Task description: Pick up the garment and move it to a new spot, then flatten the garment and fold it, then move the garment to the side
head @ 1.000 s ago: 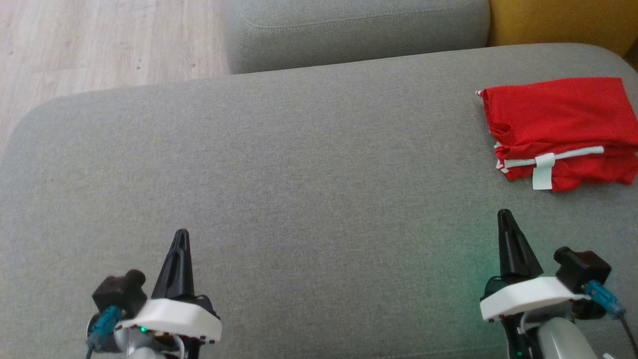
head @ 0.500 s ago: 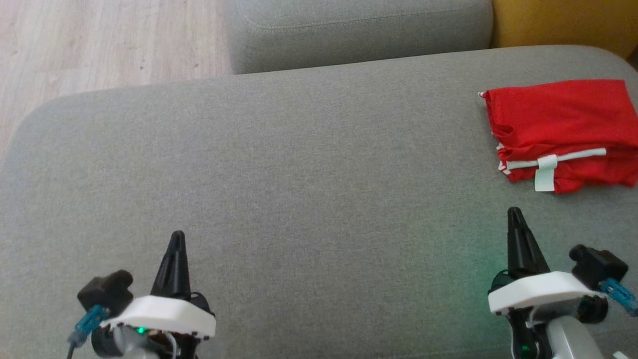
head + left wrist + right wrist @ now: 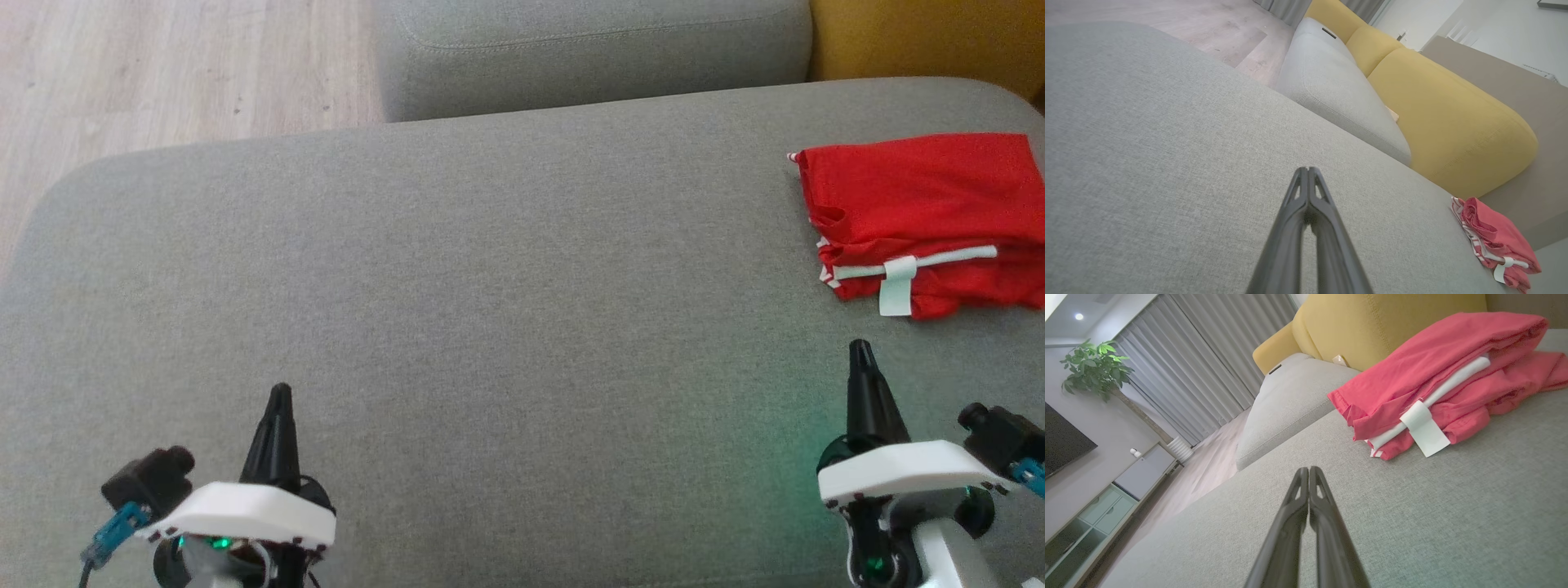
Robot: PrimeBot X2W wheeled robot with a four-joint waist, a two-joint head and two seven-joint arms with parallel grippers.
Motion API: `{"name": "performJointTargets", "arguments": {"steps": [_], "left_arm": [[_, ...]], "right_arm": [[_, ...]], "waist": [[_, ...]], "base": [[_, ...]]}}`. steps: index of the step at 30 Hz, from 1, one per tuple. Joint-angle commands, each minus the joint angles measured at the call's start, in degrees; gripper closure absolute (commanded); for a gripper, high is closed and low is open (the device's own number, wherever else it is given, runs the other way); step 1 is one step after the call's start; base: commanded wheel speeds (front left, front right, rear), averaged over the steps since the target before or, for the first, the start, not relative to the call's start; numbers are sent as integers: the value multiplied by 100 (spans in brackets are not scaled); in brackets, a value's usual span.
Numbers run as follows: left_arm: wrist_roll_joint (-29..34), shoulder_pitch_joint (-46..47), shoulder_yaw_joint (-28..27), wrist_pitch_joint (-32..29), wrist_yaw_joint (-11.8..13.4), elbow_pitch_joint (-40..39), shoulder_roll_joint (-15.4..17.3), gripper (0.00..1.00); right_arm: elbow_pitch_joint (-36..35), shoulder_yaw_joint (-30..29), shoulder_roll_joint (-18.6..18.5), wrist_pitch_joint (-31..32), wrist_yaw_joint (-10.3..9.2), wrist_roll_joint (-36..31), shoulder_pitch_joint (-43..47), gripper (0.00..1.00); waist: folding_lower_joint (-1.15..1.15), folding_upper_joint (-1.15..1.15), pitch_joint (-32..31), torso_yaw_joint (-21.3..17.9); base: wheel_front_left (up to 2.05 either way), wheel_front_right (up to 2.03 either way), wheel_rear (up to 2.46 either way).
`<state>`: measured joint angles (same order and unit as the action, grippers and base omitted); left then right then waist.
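A red garment [image 3: 922,220] with white trim and a white tag lies folded at the far right of the grey sofa cushion [image 3: 490,310]. It also shows in the left wrist view as the garment [image 3: 1494,237] at lower right, and in the right wrist view as the garment [image 3: 1445,375] just ahead. My right gripper [image 3: 859,349] is shut and empty, a short way in front of the garment, apart from it. My left gripper [image 3: 279,392] is shut and empty at the lower left, far from the cloth. The fingertips of each gripper [image 3: 1307,169] [image 3: 1308,469] meet above the cushion.
A second grey cushion [image 3: 588,49] lies beyond the seat, and a yellow cushion [image 3: 922,37] stands at the back right. Wooden floor [image 3: 163,73] shows past the seat's rounded left edge. A plant [image 3: 1098,365], curtains and a cabinet show far off in the right wrist view.
The head camera has shifted slightly, so the whole picture slid. Both grippers have moved slightly outward toward the sides of the view. The garment lies as before.
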<state>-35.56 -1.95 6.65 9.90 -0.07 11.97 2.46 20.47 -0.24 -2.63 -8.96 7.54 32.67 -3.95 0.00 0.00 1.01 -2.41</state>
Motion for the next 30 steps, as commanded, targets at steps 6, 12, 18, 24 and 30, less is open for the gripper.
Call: {"name": "performJointTargets", "arguments": {"steps": [6, 12, 18, 24, 30], "left_arm": [[-607, 389, -194, -144, -107, -128, 80, 100], [-982, 418, -260, -240, -152, -105, 88, 100], [-1354, 447, -327, -336, -198, -82, 95, 100], [-1727, 476, -395, -433, -243, -59, 101, 100], [-2098, 506, -465, -532, -289, -35, 106, 100]], "right_arm": [[-262, -60, -20, 164, -2, 631, -233, 100], [-290, -100, -20, 263, -2, 1012, -232, 100], [-317, -141, -21, 362, -2, 1392, -231, 100], [-345, -182, -22, 461, -3, 1774, -231, 100], [-372, -223, -22, 560, -3, 2155, -230, 100]], "waist": [[0, 0, -8, 22], [0, 0, -13, 38], [0, 0, -19, 54], [0, 0, -24, 69], [0, 0, -29, 85]], "base": [[0, 0, 0], [0, 0, 0], [0, 0, 0], [0, 0, 0], [0, 0, 0]]}}
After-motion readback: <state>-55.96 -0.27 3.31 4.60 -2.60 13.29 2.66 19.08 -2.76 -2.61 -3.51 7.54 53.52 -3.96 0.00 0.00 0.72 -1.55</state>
